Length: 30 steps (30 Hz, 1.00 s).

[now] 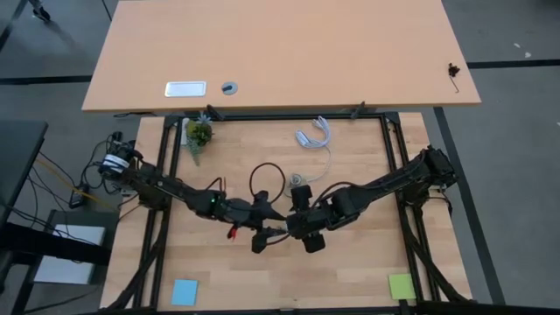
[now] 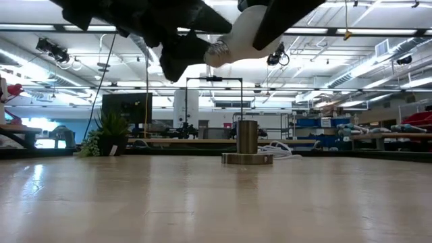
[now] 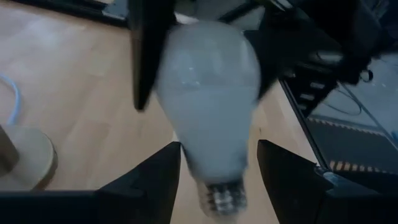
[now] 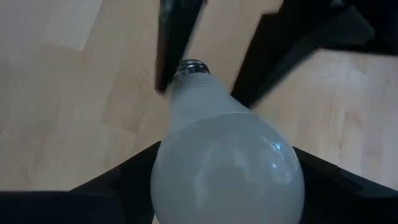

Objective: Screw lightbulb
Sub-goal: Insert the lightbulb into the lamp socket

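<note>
The white pear-shaped lightbulb (image 2: 239, 30) hangs high above the table between my two grippers, its grey screw base (image 2: 216, 50) tilted down. My right gripper (image 4: 227, 180) is shut on its rounded head. My left gripper (image 3: 217, 186) is open, its fingers standing on either side of the bulb's narrow neck (image 3: 214, 158), just above the screw base (image 3: 221, 199). The metallic socket (image 2: 248, 142) stands on its round disc on the wooden table, below and farther back. My right gripper pinches the bulb's rounded head (image 4: 186, 155) between its two fingers, one on each side of its widest part. The bulb is lifted clear of the table, its screw base (image 4: 194, 67) pointing away from the gripper toward my left gripper. My left gripper's fingers (image 3: 158, 177) stand close beside the neck; whether they touch it, I cannot tell.
A black cable loop (image 1: 267, 179) is part of my left gripper's wiring. A coiled white cable (image 1: 315, 136) and a small green plant (image 1: 199, 134) are at the table's far side. A blue note (image 1: 184, 291) and a green note (image 1: 401, 285) lie at the near edge.
</note>
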Tool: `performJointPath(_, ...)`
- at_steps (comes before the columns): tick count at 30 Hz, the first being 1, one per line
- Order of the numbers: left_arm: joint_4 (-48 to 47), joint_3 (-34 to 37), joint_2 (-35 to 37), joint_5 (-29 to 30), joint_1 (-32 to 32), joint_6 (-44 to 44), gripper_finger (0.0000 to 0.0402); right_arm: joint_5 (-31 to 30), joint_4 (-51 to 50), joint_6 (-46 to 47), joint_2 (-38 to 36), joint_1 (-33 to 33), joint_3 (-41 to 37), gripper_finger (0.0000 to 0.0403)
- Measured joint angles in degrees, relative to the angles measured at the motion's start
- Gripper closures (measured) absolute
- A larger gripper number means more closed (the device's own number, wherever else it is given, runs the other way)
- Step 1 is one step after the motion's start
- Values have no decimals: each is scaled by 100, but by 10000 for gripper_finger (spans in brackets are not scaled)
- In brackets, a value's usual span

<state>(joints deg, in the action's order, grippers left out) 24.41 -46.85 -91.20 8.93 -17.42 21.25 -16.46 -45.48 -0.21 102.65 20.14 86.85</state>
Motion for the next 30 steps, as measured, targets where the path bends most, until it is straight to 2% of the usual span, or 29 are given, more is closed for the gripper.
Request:
performJointPath(12, 23, 0, -82, -395, 69, 99, 185, 91, 102, -23, 0, -17, 0, 112)
performJointPath(15, 8, 2, -82, -359, 69, 4, 200, 94, 117, -6, 0, -20, 0, 107)
performJointPath(21, 21, 4, -82, -325, 69, -167, 270, 104, 130, 20, 0, -18, 0, 92)
performJointPath(26, 80, 4, -82, -227, 65, -352, 274, 101, 105, 64, -30, 4, 3, 93)
performJointPath(30, 263, 4, -79, -71, 48, -566, 274, -139, -368, 196, -63, 49, 312, 90)
